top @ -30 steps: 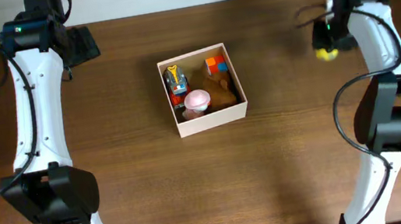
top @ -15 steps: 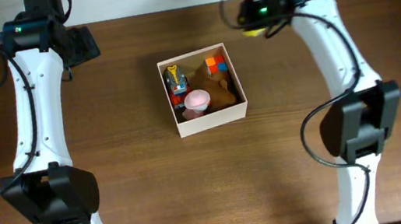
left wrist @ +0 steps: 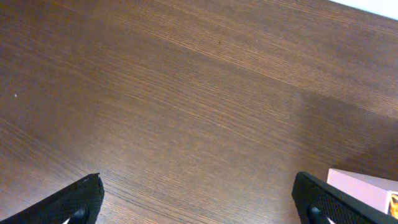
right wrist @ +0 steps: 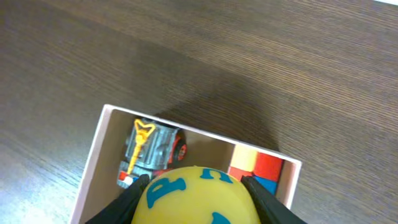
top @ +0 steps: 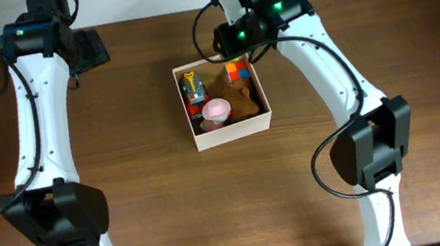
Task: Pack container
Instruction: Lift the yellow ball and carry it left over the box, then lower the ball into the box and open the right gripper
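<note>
Tabletop [top: 146,211]: dark brown wood grain, carrying the container between my two arms.
Left arm [top: 35,106]: white, stretched along the left side of the tabletop, well apart from the container.
Right arm [top: 328,65]: white, bent inward from the right side, its wrist over the container's far edge.
Container [top: 234,130]: square, shallow, open-topped, with thin white walls. It sits near the middle of the tabletop, slightly turned, with toys lying inside.
Left fingers [left wrist: 78,200]: spread wide apart with nothing between them, above bare tabletop. A corner of the container shows at the lower right of the left wrist view.
Right fingers [right wrist: 260,198]: closed on either side of the yellow ball, holding it above the container.
Yellow ball [right wrist: 196,190]: rounded, with blue letters on it, clamped between my right fingers.
Brown toy [top: 244,98]: inside the container toward its right wall. I cannot tell its shape.
Pink toy [top: 216,110]: inside, near the front wall, just beside the brown toy.
Toy vehicle [right wrist: 155,146]: grey with a yellow part and a red wheel, against the left wall.
Colored block [right wrist: 258,169]: orange, red and blue, in the far right corner.
</note>
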Controlling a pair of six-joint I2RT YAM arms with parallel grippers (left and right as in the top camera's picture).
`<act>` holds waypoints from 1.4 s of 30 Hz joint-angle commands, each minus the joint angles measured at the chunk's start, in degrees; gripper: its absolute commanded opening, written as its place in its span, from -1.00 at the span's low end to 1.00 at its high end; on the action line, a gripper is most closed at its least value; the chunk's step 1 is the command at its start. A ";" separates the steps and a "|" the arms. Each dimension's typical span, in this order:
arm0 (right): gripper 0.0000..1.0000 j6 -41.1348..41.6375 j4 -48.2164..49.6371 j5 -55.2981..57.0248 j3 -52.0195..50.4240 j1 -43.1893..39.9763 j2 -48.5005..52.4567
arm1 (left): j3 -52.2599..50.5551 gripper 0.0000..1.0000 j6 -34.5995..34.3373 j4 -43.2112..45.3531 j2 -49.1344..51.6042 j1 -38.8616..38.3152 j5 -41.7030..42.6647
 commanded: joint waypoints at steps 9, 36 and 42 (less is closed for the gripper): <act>-0.11 -0.79 -0.15 -1.53 -0.02 2.67 4.66 | 0.52 0.99 -0.74 -0.22 -1.07 0.13 -0.85; 0.98 -0.81 0.39 -1.60 0.00 2.91 5.05 | 0.52 0.99 -0.74 -0.22 -1.07 0.11 -0.81; 0.98 -0.79 -0.63 -1.42 0.83 -1.20 4.13 | 0.52 0.99 -0.74 -0.22 -1.07 0.13 -0.81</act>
